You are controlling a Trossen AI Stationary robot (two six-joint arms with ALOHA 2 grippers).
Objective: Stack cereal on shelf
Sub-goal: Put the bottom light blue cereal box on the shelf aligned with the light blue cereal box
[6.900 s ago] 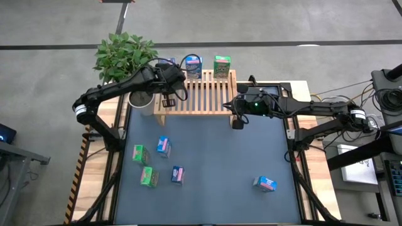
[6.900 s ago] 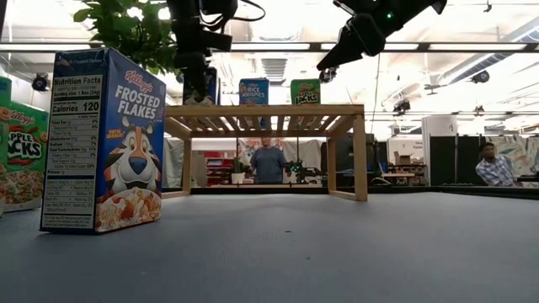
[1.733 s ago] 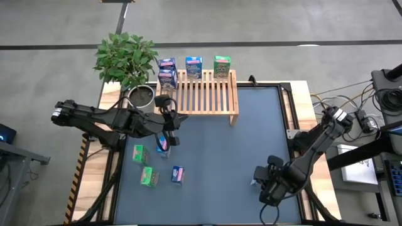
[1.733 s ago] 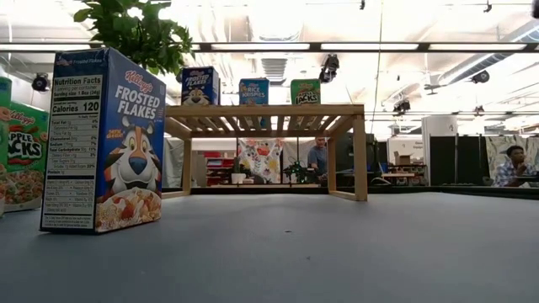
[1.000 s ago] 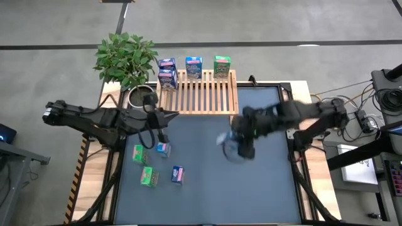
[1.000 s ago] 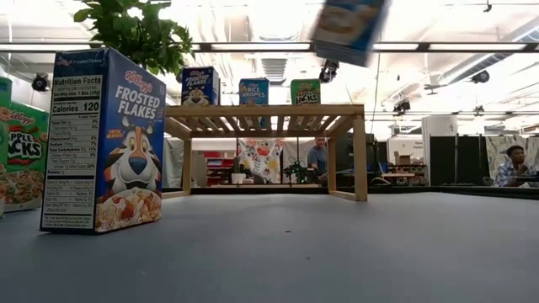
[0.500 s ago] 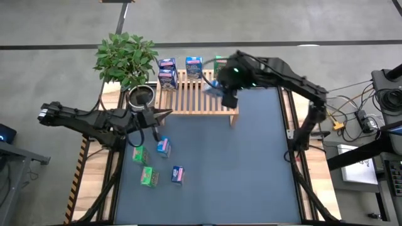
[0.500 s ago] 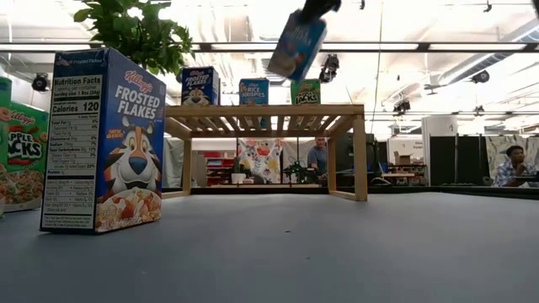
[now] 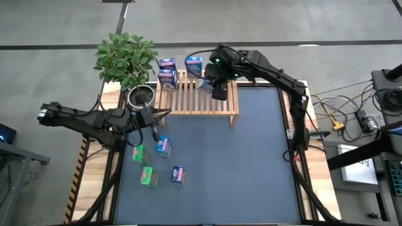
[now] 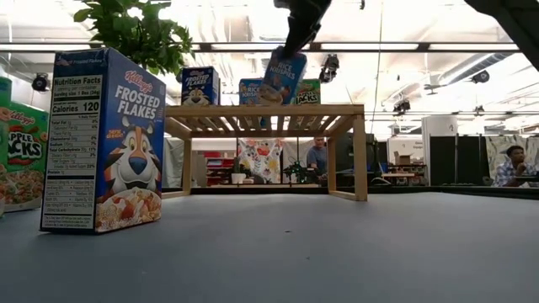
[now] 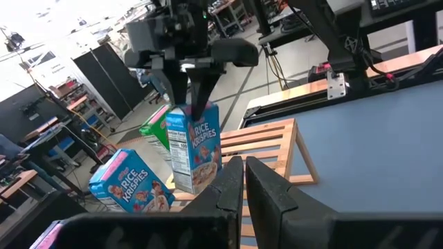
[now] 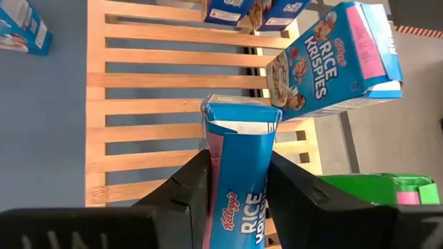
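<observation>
the right hand (image 9: 218, 83) grips a blue rice krispies box (image 10: 281, 77) by its top, tilted just above the slatted shelf (image 9: 200, 94), beside four standing boxes. the left hand (image 9: 154, 115), shut and empty, hovers over the worktop (image 9: 251, 163).

The big blue box (image 10: 103, 139) standing nearest on the desk reads "Kellogg's FROSTED FLAKES" on its front, and its side panel reads "Nutrition Facts" and "Calories 120". The green box (image 10: 21, 154) at the edge beside it shows "PPLE" and "ACKS", cut off. The blue box (image 11: 194, 146) held by the right pincer (image 11: 188, 97) reads "RICE KRISPIES", with "Kellogg's" on its side in the right wrist view. A second blue box (image 12: 336, 61) on the shelf (image 12: 152, 111) also reads "RICE KRISPIES".
</observation>
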